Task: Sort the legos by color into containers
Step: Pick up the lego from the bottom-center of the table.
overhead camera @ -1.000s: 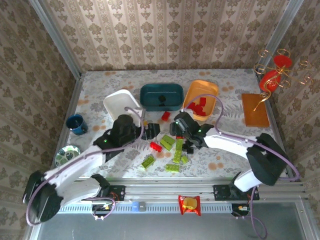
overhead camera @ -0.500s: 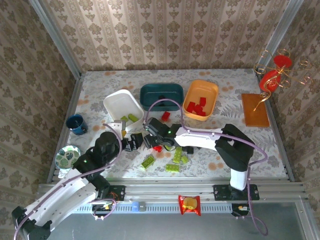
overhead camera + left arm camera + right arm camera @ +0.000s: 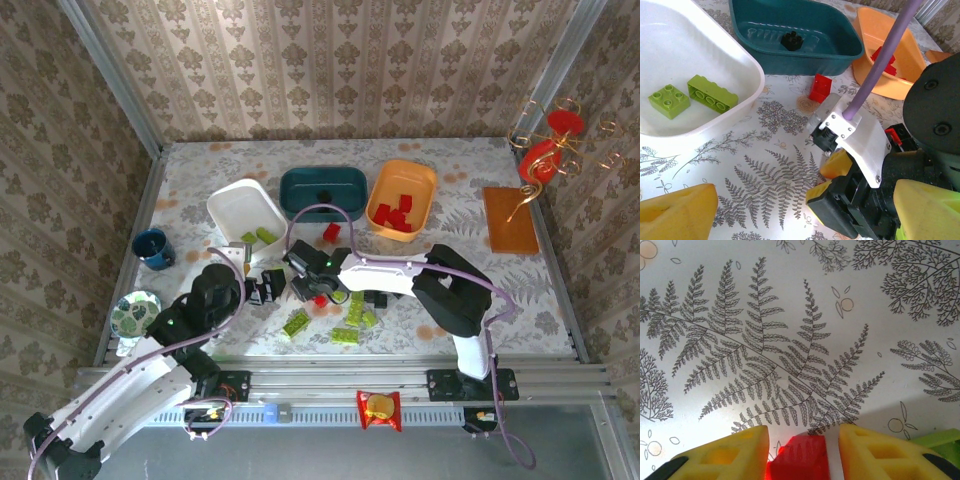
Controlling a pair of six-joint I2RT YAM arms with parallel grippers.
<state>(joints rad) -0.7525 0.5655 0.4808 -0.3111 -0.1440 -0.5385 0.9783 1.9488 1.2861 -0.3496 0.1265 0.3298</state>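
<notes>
My right gripper [image 3: 312, 292] is low over the table, left of centre. Its yellow fingers [image 3: 715, 455] stand either side of a red lego [image 3: 797, 460]; the lego touches the left finger, with a thin gap at the right one. My left gripper [image 3: 268, 287] is open and empty beside it, facing the right gripper [image 3: 832, 179]. The white container [image 3: 232, 200] holds two green legos [image 3: 712, 93]. A black lego [image 3: 792, 40] lies in the teal container [image 3: 322, 178], and red legos [image 3: 395, 215] in the orange container [image 3: 425, 180]. Another red lego [image 3: 330, 232] lies loose.
Several green legos [image 3: 345, 335] lie on the table near the front, right of the grippers. A blue cup [image 3: 150, 248] stands at the left and a brown slab [image 3: 511, 220] at the right. A snack packet [image 3: 379, 408] lies on the front rail.
The right gripper has swung left to the red lego and its jaws have narrowed around it. The left arm has pulled back toward the front left, its jaws a little wider.
</notes>
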